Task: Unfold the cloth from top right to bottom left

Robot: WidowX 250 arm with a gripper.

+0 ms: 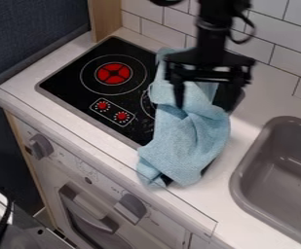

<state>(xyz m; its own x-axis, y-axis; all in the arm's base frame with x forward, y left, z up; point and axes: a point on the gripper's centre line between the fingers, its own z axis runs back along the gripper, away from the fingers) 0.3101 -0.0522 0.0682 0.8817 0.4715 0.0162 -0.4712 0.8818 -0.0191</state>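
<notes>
We've got the gripper with its fingers spread apart over the blue cloth, the right one kinda lost against the dark stove. The cloth's bunched over the stove's right side, hiding most of that burner, and reaches the counter's front edge. Counter separates it from the cut-off sink, no drain visible.

**High, slanted view from the front**

The fixed camera looks steeply down across a white toy-kitchen counter toward the white-tiled far wall, turned obliquely to the counter's front edge, near enough to crop the rounded grey sink at right.
</notes>
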